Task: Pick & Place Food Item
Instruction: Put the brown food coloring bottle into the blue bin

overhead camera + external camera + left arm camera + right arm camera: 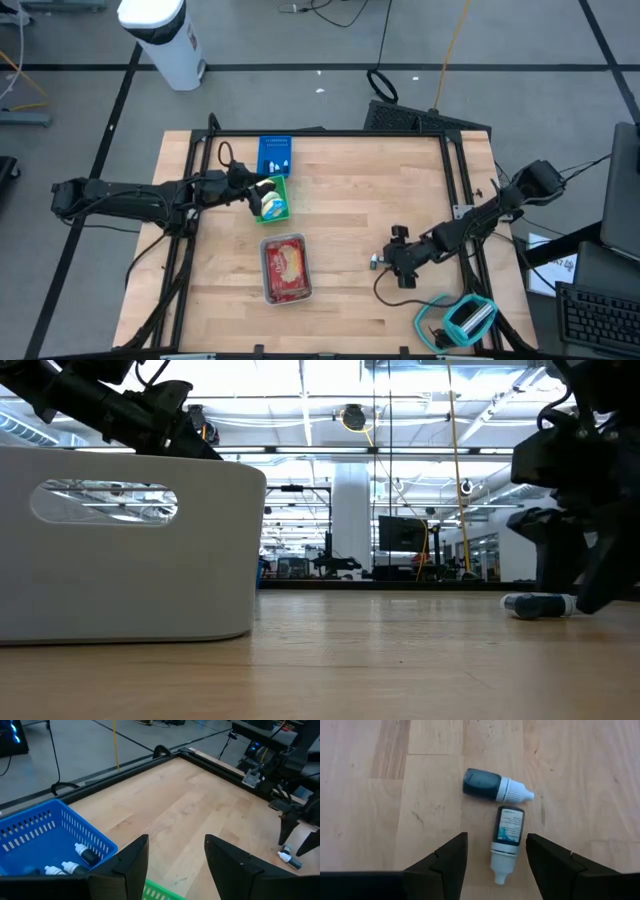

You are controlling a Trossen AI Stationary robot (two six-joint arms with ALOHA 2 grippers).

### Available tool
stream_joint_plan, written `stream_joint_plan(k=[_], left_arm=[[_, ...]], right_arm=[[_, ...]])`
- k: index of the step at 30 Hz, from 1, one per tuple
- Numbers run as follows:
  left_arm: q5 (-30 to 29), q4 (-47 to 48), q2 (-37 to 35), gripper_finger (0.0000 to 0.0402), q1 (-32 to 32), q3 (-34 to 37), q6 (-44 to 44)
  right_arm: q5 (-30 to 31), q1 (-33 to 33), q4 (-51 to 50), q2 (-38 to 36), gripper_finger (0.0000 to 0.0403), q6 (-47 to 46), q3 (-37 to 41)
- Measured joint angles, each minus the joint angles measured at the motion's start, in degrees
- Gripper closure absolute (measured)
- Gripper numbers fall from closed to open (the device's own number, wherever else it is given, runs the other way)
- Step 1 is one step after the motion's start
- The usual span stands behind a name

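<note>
**2 bottles lie under the right gripper, and no food**

Watch the mismatch: your right gripper [495,852] hangs spread and empty over 2 small dropper bottles [507,837] lying almost touching on the bench [360,190]. Closing here could nudge one and roll the other away. The food tray [286,268] sits well to the left, mid-bench. Your left gripper [175,855], also spread and empty, hovers by the blue basket [55,835] and green basket [274,198].

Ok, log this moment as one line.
left pincer open above green basket | right pincer open over two dropper bottles on table | nothing held
</note>
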State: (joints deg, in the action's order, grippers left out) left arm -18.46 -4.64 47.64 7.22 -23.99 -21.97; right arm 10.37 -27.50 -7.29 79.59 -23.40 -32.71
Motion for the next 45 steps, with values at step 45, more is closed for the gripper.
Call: stream_joint_plan(k=[45], left_arm=[[7.6,-43.5,32.3,0.0206,-3.7,-2.5,-15.9]], right_arm=[[21.4,19.1,31.5,-4.7,0.0338,51.6,0.0]])
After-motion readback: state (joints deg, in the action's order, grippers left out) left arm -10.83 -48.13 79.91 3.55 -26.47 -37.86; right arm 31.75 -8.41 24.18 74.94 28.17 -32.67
